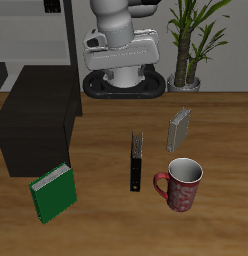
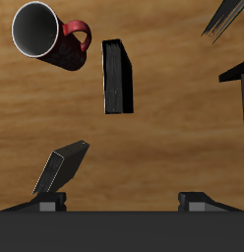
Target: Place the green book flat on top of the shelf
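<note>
The green book (image 1: 53, 192) stands tilted on the table near its front edge, in front of the shelf (image 1: 36, 125), a large matte black box. My gripper (image 1: 120, 50) hangs high at the back of the table near the robot's base, far from both. In the wrist view its fingertips (image 2: 50, 202) stand wide apart with nothing between them, so the gripper (image 2: 124, 203) is open and empty. A corner of the shelf (image 2: 237, 74) shows at the edge of the wrist view. A little green shows in the wrist view.
A black book (image 1: 136, 160) (image 2: 117, 77) stands upright mid-table. A grey book (image 1: 179, 128) (image 2: 60, 167) stands farther back. A red mug (image 1: 182, 185) (image 2: 45, 34) sits near the front edge. A potted plant (image 1: 191, 40) stands at the back.
</note>
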You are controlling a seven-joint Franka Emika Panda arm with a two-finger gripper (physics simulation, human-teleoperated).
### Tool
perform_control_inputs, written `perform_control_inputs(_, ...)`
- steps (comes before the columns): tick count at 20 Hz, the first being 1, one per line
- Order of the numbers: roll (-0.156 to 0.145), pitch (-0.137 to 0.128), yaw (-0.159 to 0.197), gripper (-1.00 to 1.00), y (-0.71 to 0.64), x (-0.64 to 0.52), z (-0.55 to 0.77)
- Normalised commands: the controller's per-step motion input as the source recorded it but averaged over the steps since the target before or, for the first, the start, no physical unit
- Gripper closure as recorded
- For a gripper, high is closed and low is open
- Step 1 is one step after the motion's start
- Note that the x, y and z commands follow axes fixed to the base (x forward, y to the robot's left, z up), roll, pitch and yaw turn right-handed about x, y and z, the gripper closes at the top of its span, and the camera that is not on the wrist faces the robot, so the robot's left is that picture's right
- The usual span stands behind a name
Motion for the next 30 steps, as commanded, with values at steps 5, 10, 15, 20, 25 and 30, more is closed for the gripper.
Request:
perform_control_inputs(5,-0.034,-0.01,0.004,-1.0,-0.08,0.08,0.04)
perform_control_inputs(10,-0.063,-0.044,0.056,-1.0,-0.19,0.26,0.11)
perform_control_inputs(15,-0.066,-0.013,0.022,-1.0,-0.34,0.39,0.18)
perform_control_inputs(20,-0.044,-0.011,-0.009,-1.0,-0.35,0.37,0.22)
perform_control_inputs(25,-0.084,0.006,-0.023,-1.0,-0.44,0.41,0.18)
perform_control_inputs(30,-0.043,0.005,-0.022,-1.0,-0.38,0.35,0.09)
